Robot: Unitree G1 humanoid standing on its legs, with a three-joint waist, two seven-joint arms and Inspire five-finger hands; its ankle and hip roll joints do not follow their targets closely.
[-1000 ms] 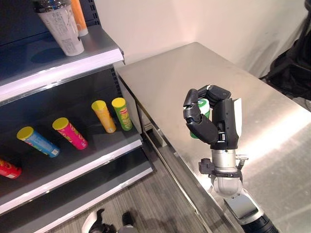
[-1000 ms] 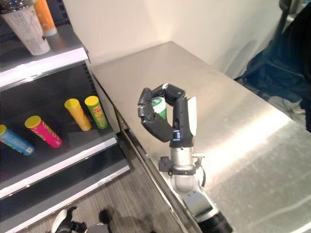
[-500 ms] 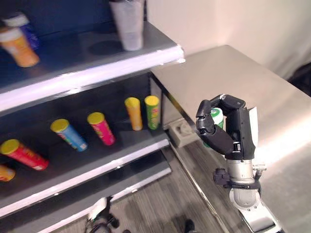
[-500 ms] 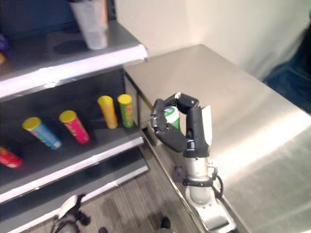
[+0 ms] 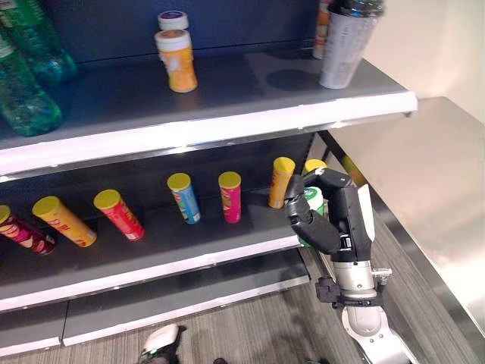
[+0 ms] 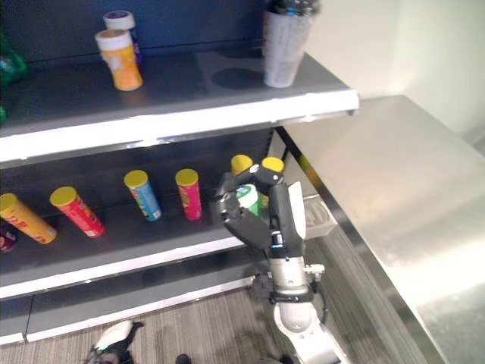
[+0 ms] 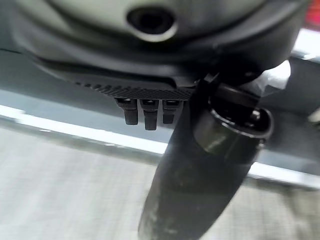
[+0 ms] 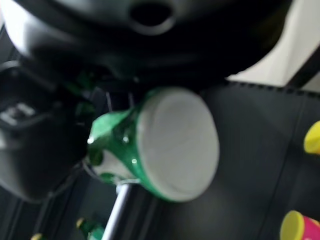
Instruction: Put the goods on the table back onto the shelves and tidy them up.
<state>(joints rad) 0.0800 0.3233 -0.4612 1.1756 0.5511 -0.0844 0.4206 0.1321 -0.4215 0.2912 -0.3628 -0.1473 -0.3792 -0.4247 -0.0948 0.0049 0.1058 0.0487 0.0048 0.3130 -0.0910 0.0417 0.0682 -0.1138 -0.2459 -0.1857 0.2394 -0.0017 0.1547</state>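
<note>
Right robot hand [image 5: 327, 216] grips green can [image 5: 313, 203] before yellow-lidded tubes [image 5: 228, 195].

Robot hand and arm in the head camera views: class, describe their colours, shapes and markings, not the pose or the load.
The right robot hand is dark and blocky, with jointed black fingers and a white cover along its back. Below it sits a shiny silver-grey cylindrical wrist with a dark bracket and a rounded joint.

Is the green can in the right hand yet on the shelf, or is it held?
Held. The right hand has its fingers curled round the green can, in front of the lower shelf, not resting on it.
</note>
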